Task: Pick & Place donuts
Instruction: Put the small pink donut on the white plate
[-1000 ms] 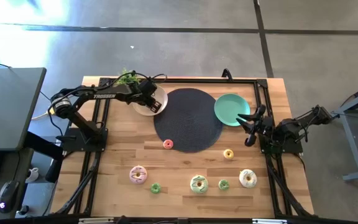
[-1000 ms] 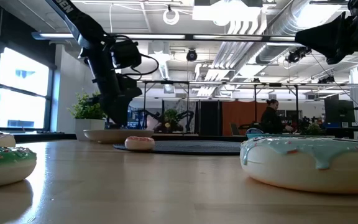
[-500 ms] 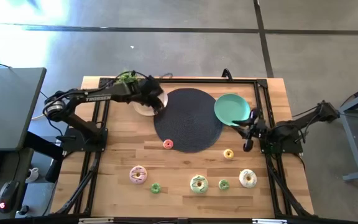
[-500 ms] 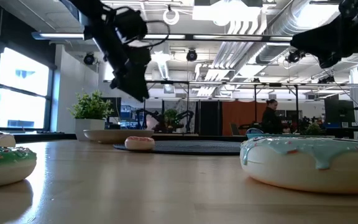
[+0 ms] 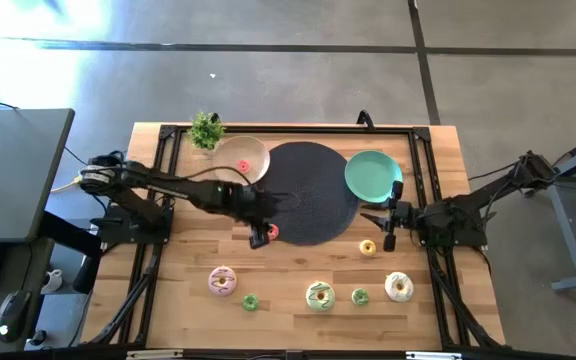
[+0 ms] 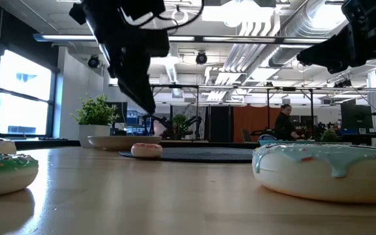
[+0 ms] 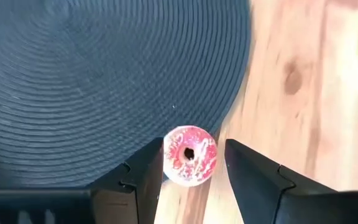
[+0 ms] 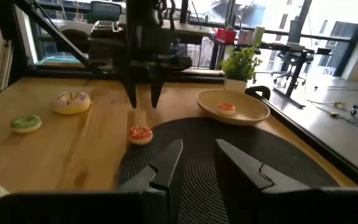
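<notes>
High view: the left hand point(image 5: 260, 238) hangs over a small red donut point(image 5: 272, 232) at the black mat's point(image 5: 313, 180) near edge; the right hand point(image 5: 385, 232) waits, open, by the teal plate point(image 5: 370, 172).

Left wrist view: fingers point(image 7: 143, 177) spread, empty, straddling that donut, seemingly above it.

Right wrist view: another red donut point(image 8: 227, 107) lies in the beige plate point(image 8: 253, 116).

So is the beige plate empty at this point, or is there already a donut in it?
Not empty. The beige plate holds one small red donut, seen lying inside the plate in the right wrist view and as a red spot in the high view.
</notes>
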Available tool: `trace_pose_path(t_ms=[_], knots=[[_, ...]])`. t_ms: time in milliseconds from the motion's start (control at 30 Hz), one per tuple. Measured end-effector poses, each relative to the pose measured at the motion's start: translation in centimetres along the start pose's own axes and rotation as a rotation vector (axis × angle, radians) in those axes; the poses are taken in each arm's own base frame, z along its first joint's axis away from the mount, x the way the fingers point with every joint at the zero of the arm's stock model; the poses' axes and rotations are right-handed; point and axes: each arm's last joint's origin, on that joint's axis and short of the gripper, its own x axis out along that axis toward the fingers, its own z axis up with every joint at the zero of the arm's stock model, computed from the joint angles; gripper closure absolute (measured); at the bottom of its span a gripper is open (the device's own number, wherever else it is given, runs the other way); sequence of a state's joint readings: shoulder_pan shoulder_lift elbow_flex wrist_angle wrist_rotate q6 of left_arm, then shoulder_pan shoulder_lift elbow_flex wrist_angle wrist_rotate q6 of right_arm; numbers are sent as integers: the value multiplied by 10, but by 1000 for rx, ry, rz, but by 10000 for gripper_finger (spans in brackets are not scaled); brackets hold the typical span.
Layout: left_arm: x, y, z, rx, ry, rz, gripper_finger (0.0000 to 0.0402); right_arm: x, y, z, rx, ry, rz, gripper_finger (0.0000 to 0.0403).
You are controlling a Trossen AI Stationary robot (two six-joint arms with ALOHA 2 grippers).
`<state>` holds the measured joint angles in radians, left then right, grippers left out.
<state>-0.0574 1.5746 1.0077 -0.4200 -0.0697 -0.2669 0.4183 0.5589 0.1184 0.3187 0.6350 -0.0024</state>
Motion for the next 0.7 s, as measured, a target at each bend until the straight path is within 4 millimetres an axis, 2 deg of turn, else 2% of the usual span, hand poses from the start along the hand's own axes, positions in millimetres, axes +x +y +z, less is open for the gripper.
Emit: trace_pose_path(t_ms=[200, 433, 567, 700], knots=[[37, 1, -11, 5, 106, 41, 234, 1, 1, -1, -3, 8, -1, 316], [66, 6, -18, 3, 163, 89, 235, 1, 1, -1, -3, 7, -1, 316], [67, 5, -19, 19, 157, 90, 253, 1, 1, -1, -6, 7, -1, 316], [62, 4, -11, 20, 142, 87, 314, 1, 0, -1, -7, 7, -10, 316]])
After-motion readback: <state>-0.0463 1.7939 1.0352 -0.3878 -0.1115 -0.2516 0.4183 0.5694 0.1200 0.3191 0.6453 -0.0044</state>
